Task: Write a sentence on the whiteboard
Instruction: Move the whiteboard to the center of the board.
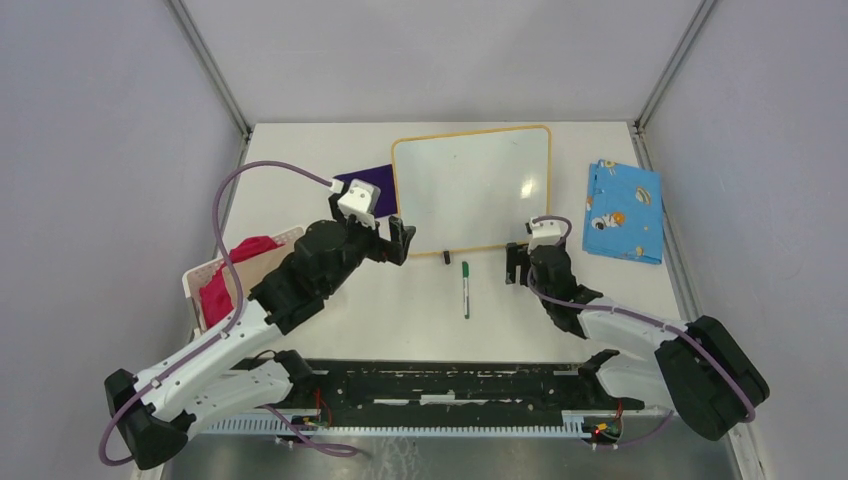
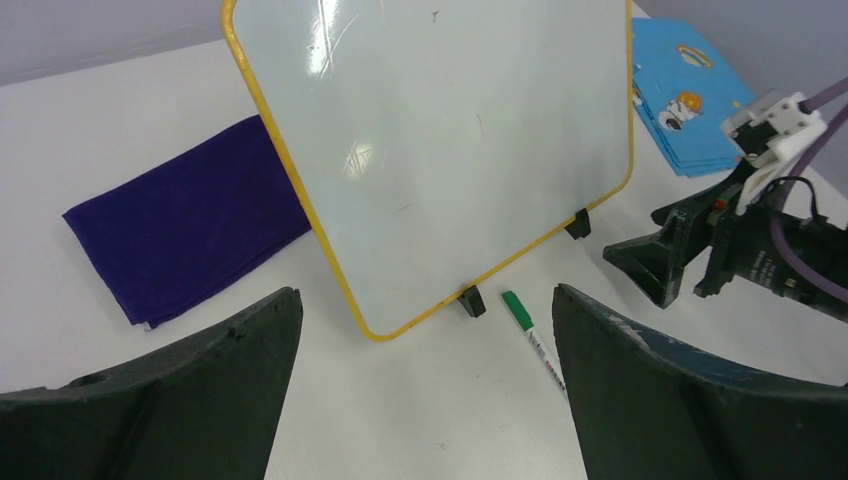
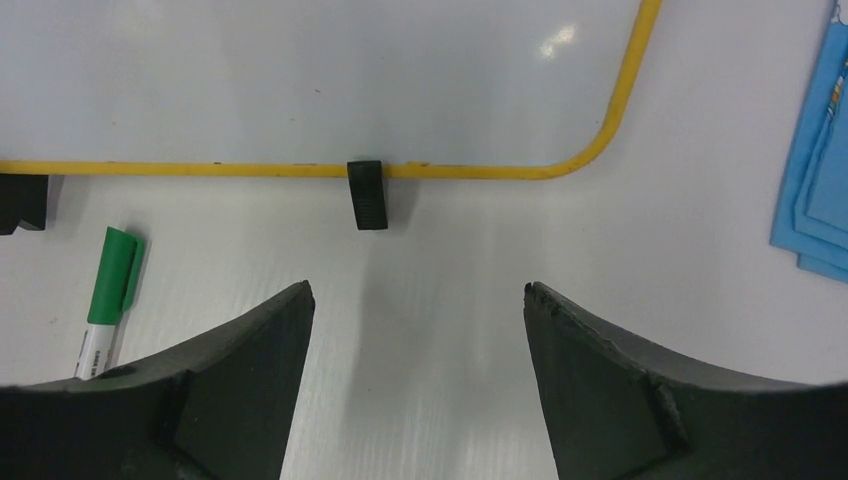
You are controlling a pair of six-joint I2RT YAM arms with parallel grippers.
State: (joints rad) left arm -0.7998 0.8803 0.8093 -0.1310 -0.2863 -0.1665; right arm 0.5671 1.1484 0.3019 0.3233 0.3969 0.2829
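Note:
The whiteboard point(image 1: 470, 190) with its thin orange frame stands at the table's middle back, and its face is blank. No green writing shows on it in any view. It also shows in the left wrist view point(image 2: 440, 150) and the right wrist view point(image 3: 300, 80). A capped green marker point(image 1: 465, 290) lies on the table just in front of the board, also seen in the left wrist view point(image 2: 530, 335) and the right wrist view point(image 3: 105, 300). My left gripper point(image 1: 392, 238) is open and empty at the board's near left corner. My right gripper point(image 1: 518, 262) is open and empty by the board's near right corner.
A purple cloth point(image 1: 365, 185) lies left of the board, partly behind it. A folded blue patterned cloth point(image 1: 622, 210) lies at the right. A tray point(image 1: 205, 275) holding a red cloth sits at the left edge. The board's black foot point(image 3: 367, 195) stands ahead of my right fingers.

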